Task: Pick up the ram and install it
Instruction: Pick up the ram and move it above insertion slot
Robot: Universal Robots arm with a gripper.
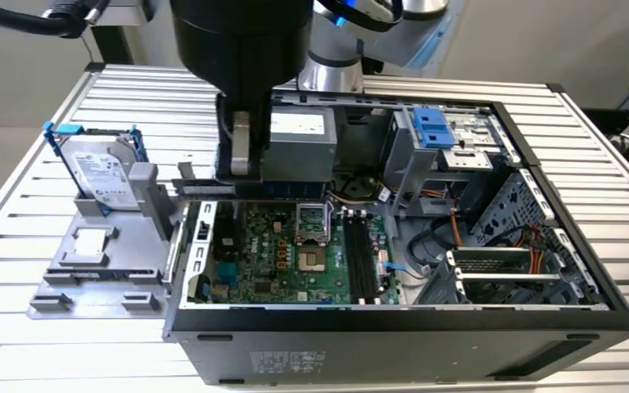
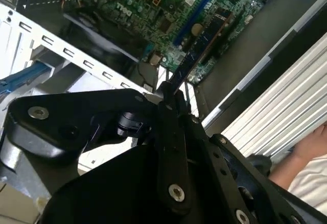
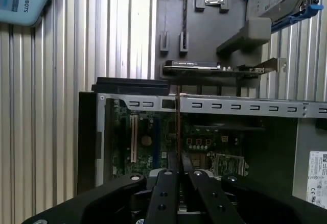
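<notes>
My gripper [image 1: 238, 173] is shut on the ram [image 1: 278, 187], a thin dark stick held level above the back-left edge of the open computer case [image 1: 402, 332]. In the second wrist view the black fingers [image 2: 171, 132] clamp the middle of the ram [image 2: 202, 45], which reaches out over the green motherboard [image 2: 153, 9]. The first wrist view has the ram [image 3: 177, 122] edge-on as a thin line running from the gripper [image 3: 179, 170] across the case wall. The long black motherboard slots [image 1: 360, 258] lie lower and toward the exterior view's right of the held stick.
A hard drive in a blue bracket [image 1: 101, 168] stands on a grey fixture [image 1: 96, 270] at the exterior view's left of the case. A card [image 3: 191, 67] leans on that fixture. Drive cages and cables [image 1: 478, 237] crowd the case's right half. A person's hand [image 2: 306, 150] rests beside the slatted table [image 1: 30, 213].
</notes>
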